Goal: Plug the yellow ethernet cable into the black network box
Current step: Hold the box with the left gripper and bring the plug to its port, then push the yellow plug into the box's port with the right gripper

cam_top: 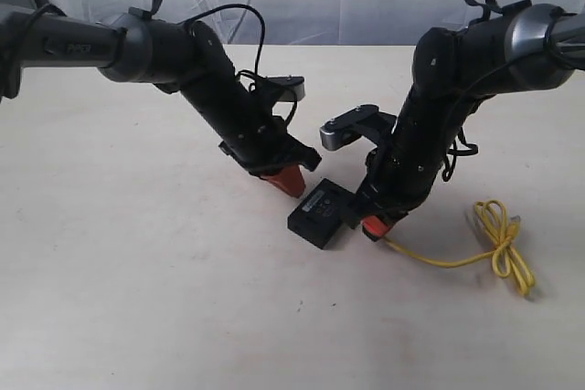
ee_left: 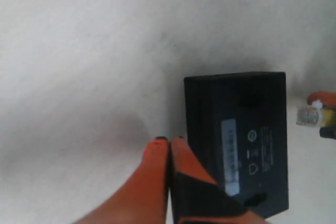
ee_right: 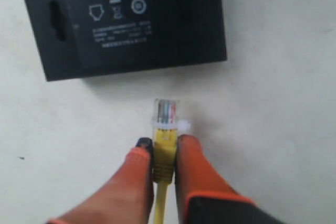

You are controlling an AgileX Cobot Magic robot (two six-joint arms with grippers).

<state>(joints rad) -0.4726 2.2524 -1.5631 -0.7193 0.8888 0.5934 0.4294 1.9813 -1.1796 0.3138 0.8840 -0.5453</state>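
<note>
Black network box (cam_top: 320, 215): flat on the bench (cam_top: 137, 299), label up, between the two hands.
Yellow ethernet cable (cam_top: 439, 263): runs from the right hand to a knotted loop on the bench.
Clear plug (ee_right: 166, 111): points at the box's side, near but not touching.
Right hand (ee_right: 163, 150): clamped on the cable just behind the plug.
Left hand (ee_left: 168, 142): fingers together, empty, just beside the box's opposite edge; contact unclear.
Port: not visible.
Handling, judged: square the plug to the socket, level, and push straight; the left hand should act as a backstop against sliding.
</note>
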